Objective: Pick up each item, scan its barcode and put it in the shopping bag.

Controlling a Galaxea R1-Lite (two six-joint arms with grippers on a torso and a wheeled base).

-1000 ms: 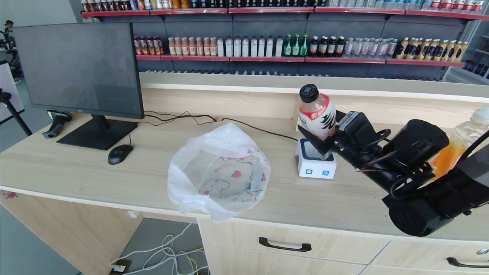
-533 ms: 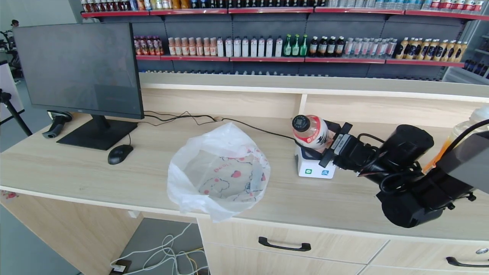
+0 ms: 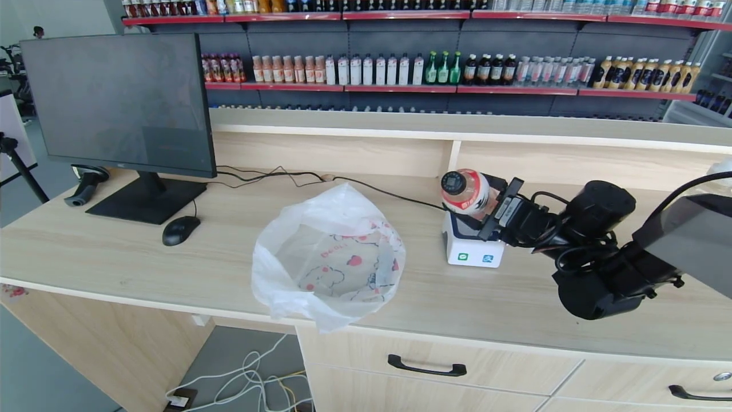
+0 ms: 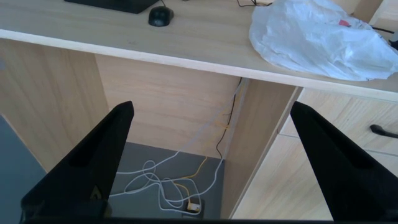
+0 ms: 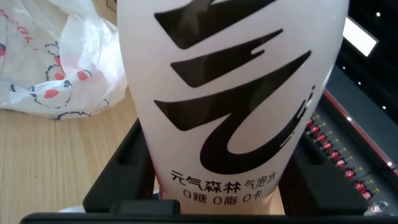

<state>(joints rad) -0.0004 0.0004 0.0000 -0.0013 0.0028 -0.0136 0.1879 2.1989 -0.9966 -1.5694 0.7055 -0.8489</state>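
The left hand (image 4: pixel 211 111) hangs low in front of the worktop (image 3: pixel 143 257), its fingers wide apart and holding nothing. Near the worktop's front edge sits the shopping bag (image 3: pixel 329 257), mouth open. It carries a red-and-grey cartoon print with a short line of red lettering too crumpled to read, and I can make out no item inside it. Just beside it, toward the robot's right, stands the white scanner (image 3: pixel 473 250), with one green and one blue icon on its front face. The right hand (image 3: pixel 490 209) is clamped on the bottle (image 3: pixel 466 191), holding it on its side over the scanner, dark cap toward the bag side; whether the two touch I cannot tell. The bottle's white label bears bold black brush strokes, a row of small black characters and a red band by the neck.

As I judge it, this item is picked up and at the scanning step, and bagging remains.

Farther back stand a dark monitor (image 3: pixel 120 103) and the shelves (image 3: pixel 400 88) of drinks, whose labels are too small to read.
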